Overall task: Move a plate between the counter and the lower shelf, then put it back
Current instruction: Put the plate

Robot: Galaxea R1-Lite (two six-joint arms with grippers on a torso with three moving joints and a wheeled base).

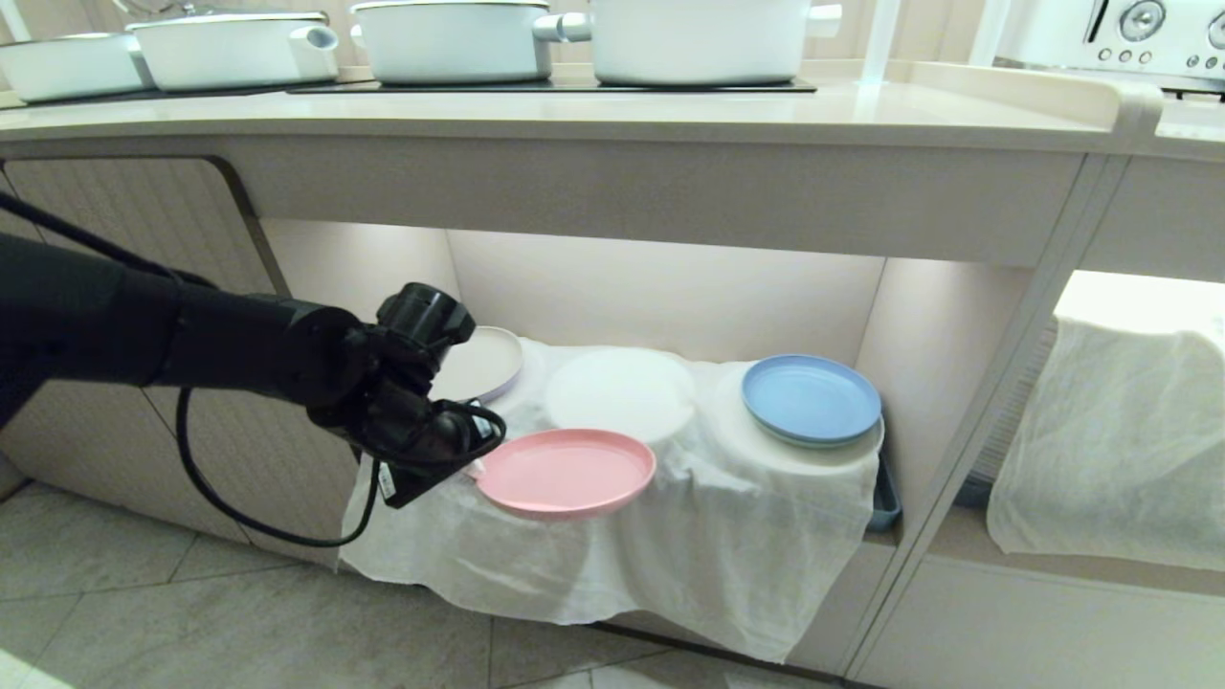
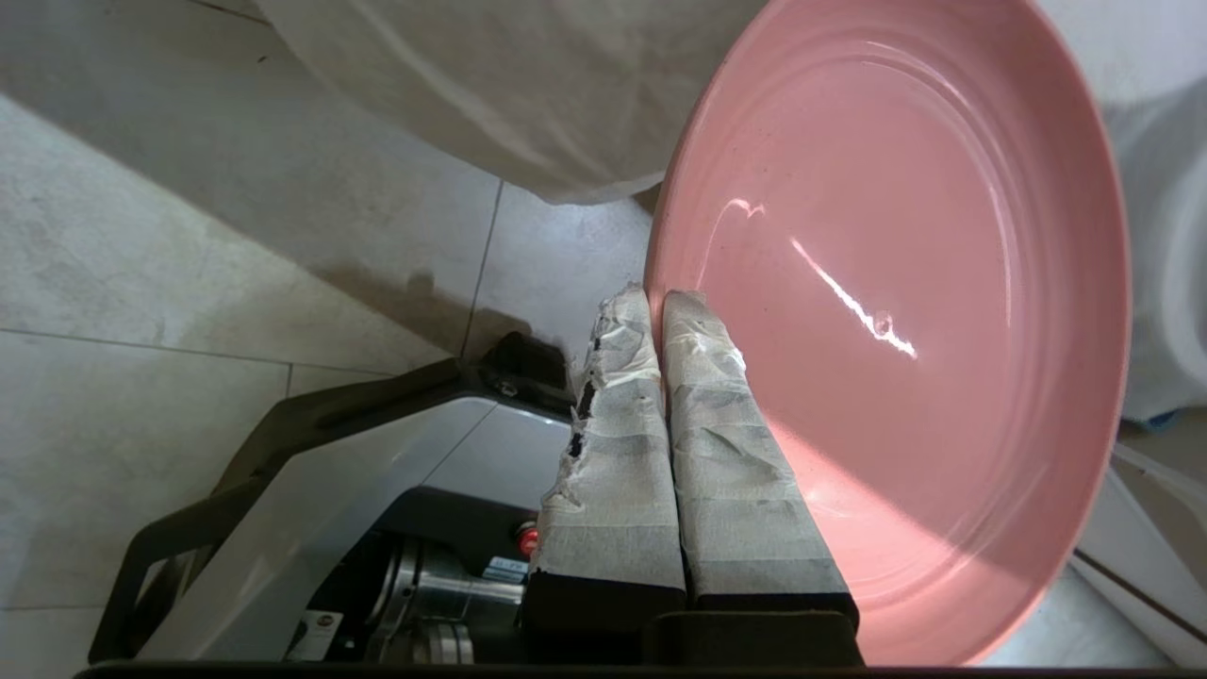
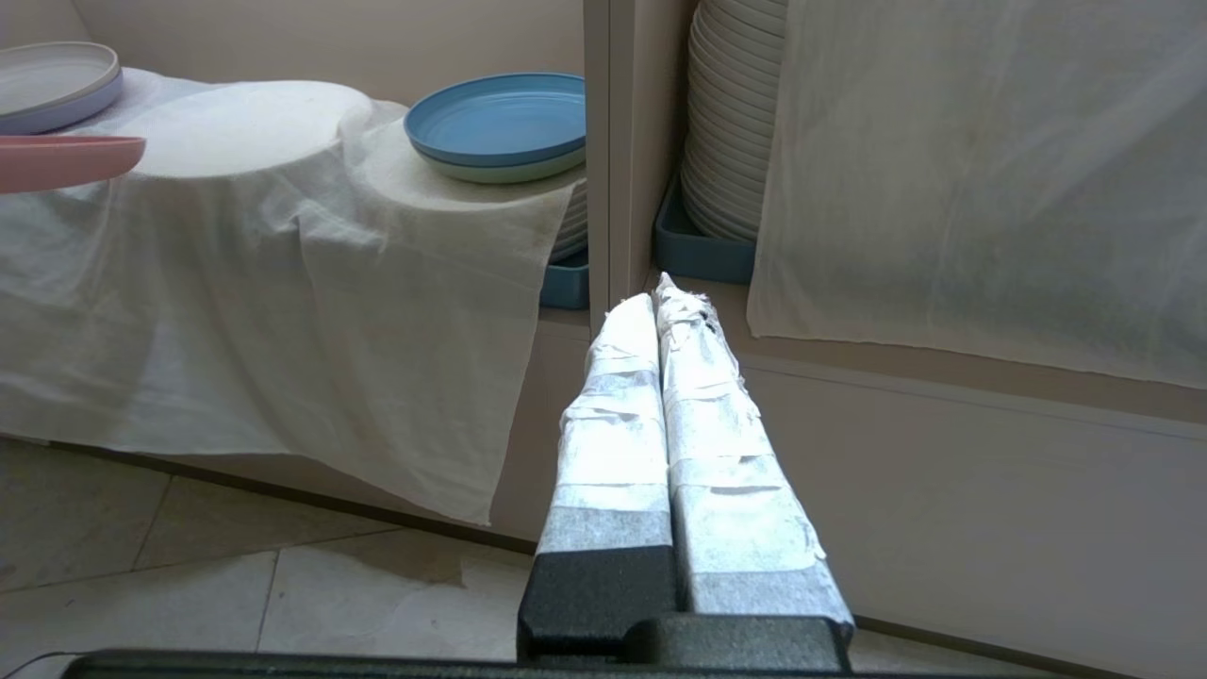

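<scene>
Lower shelf; white cloth draped.

Pink plate, blue plate, white cloth

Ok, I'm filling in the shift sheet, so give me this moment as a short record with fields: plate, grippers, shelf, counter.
plate: pink plate held level by its rim, out in front of the lower shelf, above the hanging white cloth
left gripper: jaws shut on the plate's rim
right gripper: jaws shut, empty, low beside the cabinet
shelf: blue plate on the right mound, cream plate on the left, middle mound bare
counter: carries white pots
</scene>
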